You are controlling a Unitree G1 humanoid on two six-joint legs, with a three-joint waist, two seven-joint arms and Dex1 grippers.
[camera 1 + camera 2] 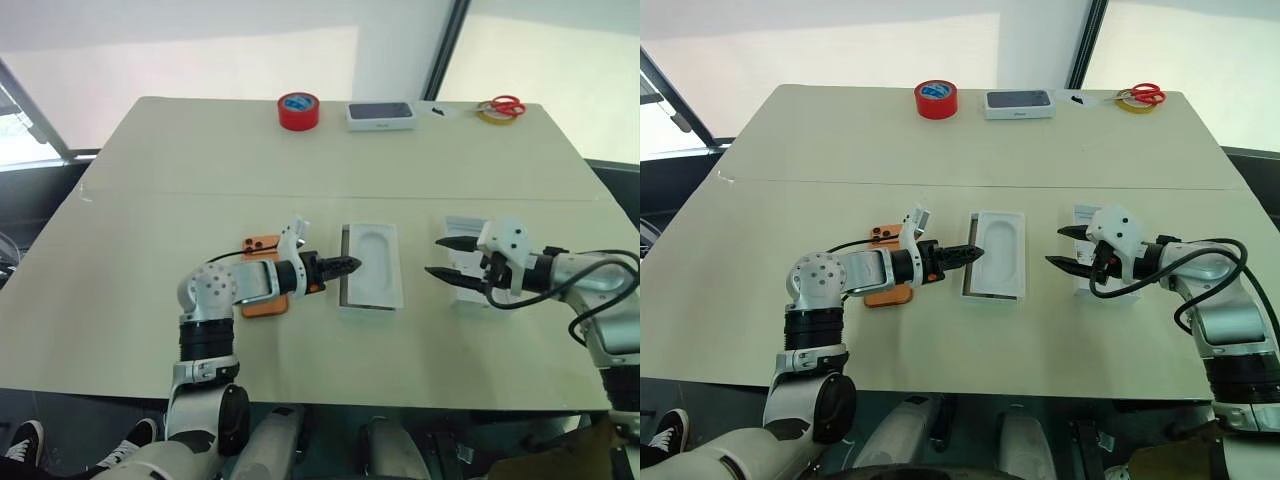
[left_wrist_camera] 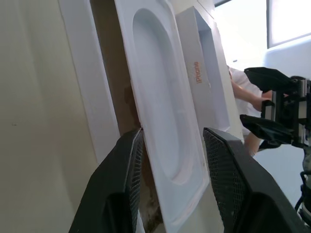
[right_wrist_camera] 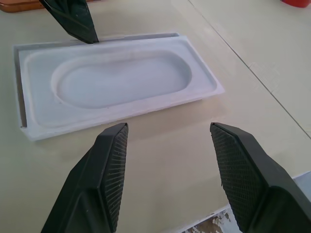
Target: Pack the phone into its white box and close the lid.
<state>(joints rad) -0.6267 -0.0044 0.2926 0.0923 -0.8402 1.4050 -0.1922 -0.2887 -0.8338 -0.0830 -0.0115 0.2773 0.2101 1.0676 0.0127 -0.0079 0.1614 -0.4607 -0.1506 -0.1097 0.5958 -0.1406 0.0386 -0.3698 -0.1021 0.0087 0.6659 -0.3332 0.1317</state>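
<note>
The orange phone [image 1: 262, 246] lies flat on the table, mostly under my left forearm. Just right of it sits the white box [image 2: 91, 97], its brownish floor showing along one side. A flat white insert [image 1: 372, 262] with an oval recess lies askew on top of it. My left gripper [image 1: 352, 266] points at the insert's near edge, open, with that edge between its fingers [image 2: 127, 165]. The lid [image 2: 210, 73] lies hollow side up to the right, partly behind my right gripper [image 1: 434, 256]. The right gripper hangs open above the table with nothing in it.
At the table's far edge stand a red tape roll [image 1: 298, 110], a white box with a dark top [image 1: 380, 115], and red scissors on a yellow tape ring [image 1: 500, 107]. A person's shoes [image 1: 22, 442] show below the near left edge.
</note>
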